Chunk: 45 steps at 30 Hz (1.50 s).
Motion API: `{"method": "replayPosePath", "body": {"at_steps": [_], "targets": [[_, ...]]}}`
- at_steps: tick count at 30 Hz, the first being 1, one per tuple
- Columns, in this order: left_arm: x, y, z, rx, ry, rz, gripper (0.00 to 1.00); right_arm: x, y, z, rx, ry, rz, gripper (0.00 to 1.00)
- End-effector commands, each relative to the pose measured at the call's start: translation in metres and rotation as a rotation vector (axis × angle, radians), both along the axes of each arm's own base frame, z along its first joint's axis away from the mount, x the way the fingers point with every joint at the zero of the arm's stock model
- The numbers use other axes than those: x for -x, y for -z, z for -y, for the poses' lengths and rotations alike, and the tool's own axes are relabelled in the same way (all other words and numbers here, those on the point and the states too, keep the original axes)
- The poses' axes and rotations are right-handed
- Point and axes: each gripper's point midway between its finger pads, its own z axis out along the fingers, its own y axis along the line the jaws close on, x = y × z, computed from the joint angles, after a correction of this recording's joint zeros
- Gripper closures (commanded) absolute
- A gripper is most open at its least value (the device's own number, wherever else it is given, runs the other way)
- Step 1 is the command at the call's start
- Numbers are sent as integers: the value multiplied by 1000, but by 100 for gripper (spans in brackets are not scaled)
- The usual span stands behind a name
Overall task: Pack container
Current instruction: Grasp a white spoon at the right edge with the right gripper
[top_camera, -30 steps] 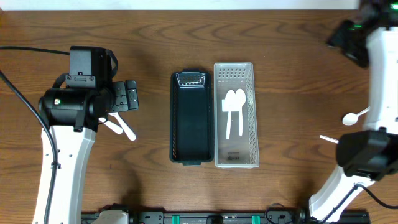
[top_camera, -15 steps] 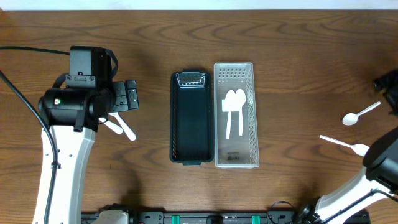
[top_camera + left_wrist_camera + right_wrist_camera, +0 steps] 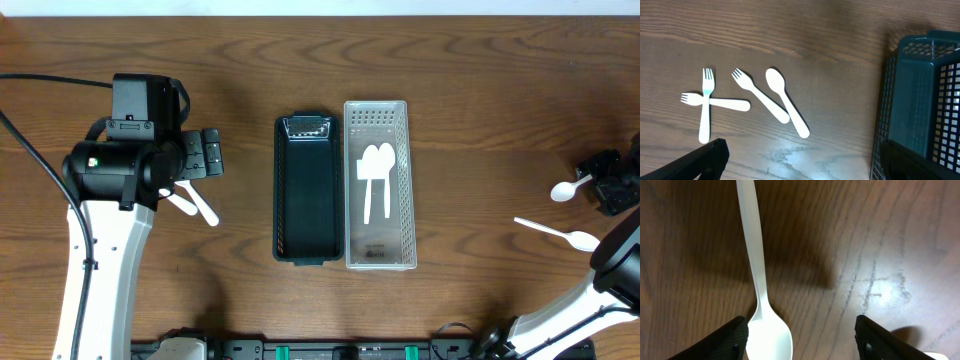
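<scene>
The right gripper (image 3: 801, 332) hangs open over a white plastic spoon (image 3: 754, 265) at far right. The left gripper (image 3: 800, 162), spread wide, hovers above white forks (image 3: 705, 105) left of the black basket (image 3: 305, 190).

Your left arm (image 3: 105, 230): well left of the black basket (image 3: 305, 190), left gripper (image 3: 212, 152) aimed toward it, jaws spread wide. Your right arm (image 3: 620, 262): far right of the basket, right gripper (image 3: 601, 182) down low, jaws parted.
</scene>
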Motion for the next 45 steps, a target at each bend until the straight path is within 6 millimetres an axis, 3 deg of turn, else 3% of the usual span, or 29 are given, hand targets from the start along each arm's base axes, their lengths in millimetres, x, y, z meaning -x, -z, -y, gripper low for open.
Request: {"method": "replayPosePath", "body": {"at_steps": [1,11,31,39,45], "targets": [[-1,-1,-4,-9,-15,-2,2,-2,2,1,3,-19,13,29],[-1,-1,-4,-8,-15,-2,2,-12,2,8,32,-14,50,33],[-1,-1,-4,-8,-15,-1,2,0,51,-1,-46,-11,-51,36],[-1,-1,-4,-8,-15,-1,2,5,54,-5,-63,-11,-73,82],[-1,-1,-4,-8,-15,-1,2,7,54,-7,-72,-11,-82,98]]}}
